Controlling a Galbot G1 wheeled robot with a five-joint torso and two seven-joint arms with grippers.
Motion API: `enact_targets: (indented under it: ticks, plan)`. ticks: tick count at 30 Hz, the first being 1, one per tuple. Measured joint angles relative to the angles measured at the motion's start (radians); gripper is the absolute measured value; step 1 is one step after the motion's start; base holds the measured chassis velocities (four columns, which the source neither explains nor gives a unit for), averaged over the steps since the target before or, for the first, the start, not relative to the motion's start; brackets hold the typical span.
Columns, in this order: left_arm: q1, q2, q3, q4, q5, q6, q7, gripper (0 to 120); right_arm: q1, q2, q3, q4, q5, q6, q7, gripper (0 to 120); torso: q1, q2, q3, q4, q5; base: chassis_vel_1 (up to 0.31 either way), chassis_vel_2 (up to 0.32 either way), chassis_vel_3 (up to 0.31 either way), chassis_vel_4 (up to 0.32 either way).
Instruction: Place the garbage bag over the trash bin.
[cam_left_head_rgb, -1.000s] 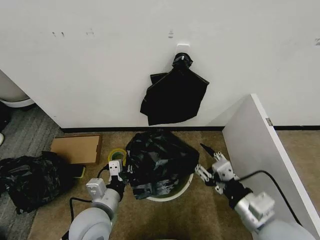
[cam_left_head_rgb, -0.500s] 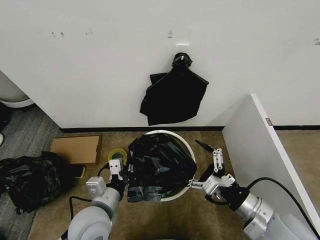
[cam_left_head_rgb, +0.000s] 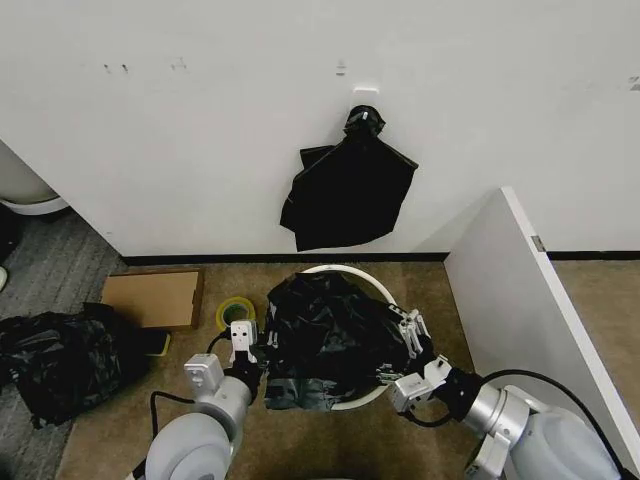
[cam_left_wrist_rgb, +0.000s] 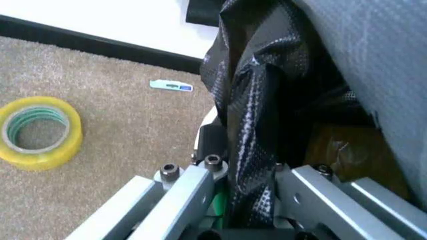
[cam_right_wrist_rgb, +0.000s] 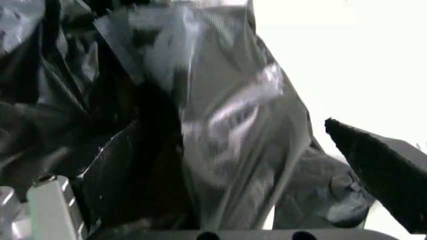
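Plastic from the garbage bag is heaped over the trash bin, whose white rim shows at the back and front right in the head view. The left gripper sits at the bag's left edge; its wrist view shows the film clamped between the two metal fingers, with a yellow tape roll on the carpet nearby (plus a small label too blurred to read). The right gripper presses against the bag's right side, and its wrist view shows bag folds running between its fingers; it is open and not gripping.
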Motion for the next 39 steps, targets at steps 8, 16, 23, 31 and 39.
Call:
enact_targets:
  ticks: [8,16,23,31,39]
  plan:
    - [-0.002,-0.007,0.012,0.003,0.000,0.005,0.001,0,0.025,-0.005,-0.047,0.026,-0.103,0.014,0.008,100,0.000,0.000,0.000,0.0001,0.0000,0.000,0.000,0.000,0.000]
    - [-0.007,-0.005,0.017,0.010,0.002,0.008,0.006,0,0.020,0.004,-0.069,0.050,-0.074,0.001,0.003,91,0.000,0.000,0.000,0.0000,0.0000,0.000,0.000,0.000,0.000]
    - [-0.007,-0.002,0.023,0.012,0.003,0.015,0.007,0,0.019,-0.004,-0.077,0.051,-0.060,0.011,-0.003,68,0.000,0.000,0.000,0.0001,0.0000,0.000,0.000,0.000,0.000]
    - [-0.019,-0.001,0.031,0.020,0.004,0.023,0.009,0,0.028,-0.021,-0.082,0.042,-0.053,0.030,0.000,39,0.000,0.000,0.000,0.0000,0.0000,0.000,0.000,0.000,0.000]
    - [-0.020,0.011,0.039,0.031,0.046,0.029,0.023,0,0.041,-0.046,-0.099,0.037,0.069,0.028,-0.034,9,0.000,0.000,0.000,0.0001,0.0002,0.000,0.000,0.000,0.000]
